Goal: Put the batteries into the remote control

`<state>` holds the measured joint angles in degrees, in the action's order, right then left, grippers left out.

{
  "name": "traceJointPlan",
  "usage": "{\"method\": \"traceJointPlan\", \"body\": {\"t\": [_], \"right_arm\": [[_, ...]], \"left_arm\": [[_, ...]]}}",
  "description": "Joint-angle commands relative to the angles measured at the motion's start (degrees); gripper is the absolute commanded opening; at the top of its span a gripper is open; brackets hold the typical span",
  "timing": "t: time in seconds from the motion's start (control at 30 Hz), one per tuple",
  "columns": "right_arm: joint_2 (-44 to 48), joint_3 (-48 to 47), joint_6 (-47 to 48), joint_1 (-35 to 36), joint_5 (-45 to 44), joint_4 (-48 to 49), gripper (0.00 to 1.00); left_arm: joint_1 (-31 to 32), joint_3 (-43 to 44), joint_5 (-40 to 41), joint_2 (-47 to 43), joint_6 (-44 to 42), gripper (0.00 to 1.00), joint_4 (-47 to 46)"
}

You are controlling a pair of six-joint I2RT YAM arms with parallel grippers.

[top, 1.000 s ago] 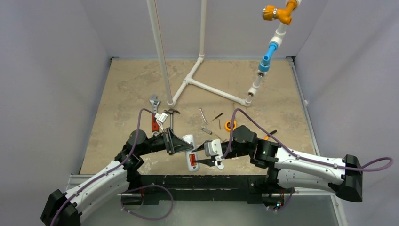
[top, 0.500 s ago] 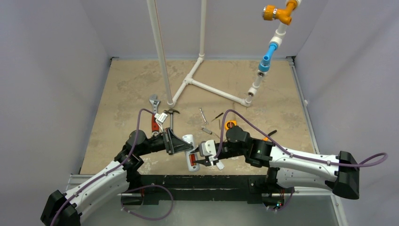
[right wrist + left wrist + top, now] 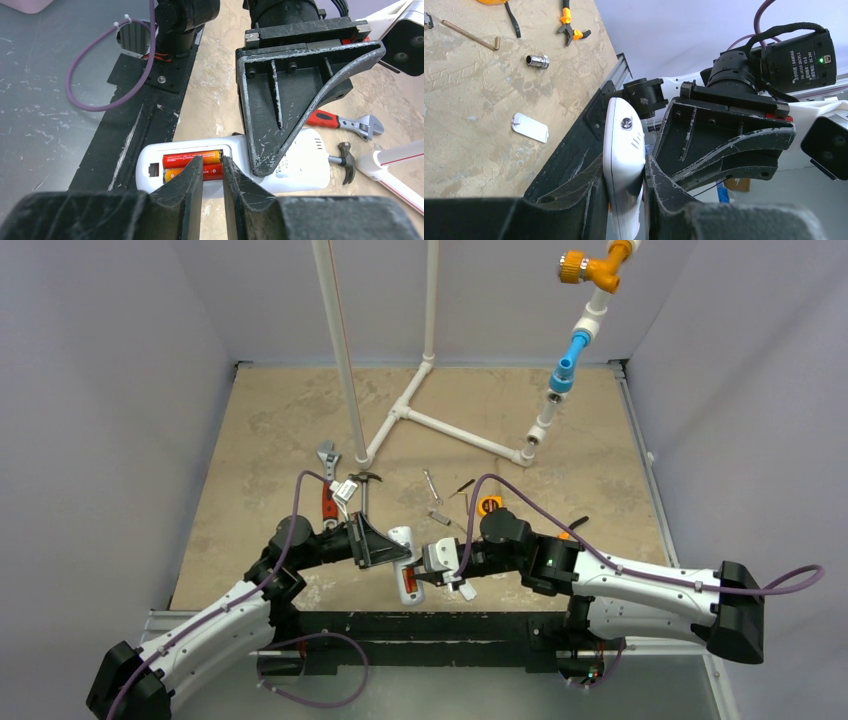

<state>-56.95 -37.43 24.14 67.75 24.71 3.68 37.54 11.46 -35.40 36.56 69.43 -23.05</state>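
Left gripper (image 3: 624, 167) is clamped on the remote control (image 3: 623, 145). Its fingers (image 3: 591, 187) press both broad faces, and the remote is held flat off the table (image 3: 250, 460). From above, the remote (image 3: 404, 565) sits between the two grippers, back side up, with the left gripper (image 3: 378, 545) on its upper half.

Right gripper (image 3: 212, 161) is at the remote's recess end. The jaws are narrow, with a slim gap showing between the fingers (image 3: 192, 180). Nothing is pinched across that gap. The tips are down at the open recess, right over the batteries (image 3: 187, 160). I can't tell whether they touch or just hover.

There are two batteries, both lying in the recess at the remote's end. They sit side by side along the remote's length, red-orange against the white shell (image 3: 305, 167).

Left gripper's black frame (image 3: 280, 95) covers the remote's middle in the right wrist view.

Past the remote's far end are a red-handled wrench (image 3: 345, 122) and a hammer (image 3: 346, 160), both on the table and apart from the remote.

A small white plate (image 3: 529, 127) lies flat on the table, well apart from the remote. A socket (image 3: 538, 61) lies further out beyond it.
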Motion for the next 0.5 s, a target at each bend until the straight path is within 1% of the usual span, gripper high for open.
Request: {"method": "traceJointPlan", "body": {"t": [0.0, 0.2, 0.47], "right_arm": [[0.7, 0.5, 0.6, -0.2, -1.0, 0.0, 0.16], [0.9, 1.0, 0.8, -0.2, -0.6, -0.9, 0.07], [1.1, 2.3, 0.1, -0.2, 0.4, -2.0, 0.04]], "left_arm": [[0.1, 2.1, -0.5, -0.3, 0.6, 0.00, -4.2], [0.0, 2.1, -0.2, -0.5, 1.2, 0.00, -4.3], [0.0, 1.9, 0.5, -1.0, 1.9, 0.00, -4.8]]}}
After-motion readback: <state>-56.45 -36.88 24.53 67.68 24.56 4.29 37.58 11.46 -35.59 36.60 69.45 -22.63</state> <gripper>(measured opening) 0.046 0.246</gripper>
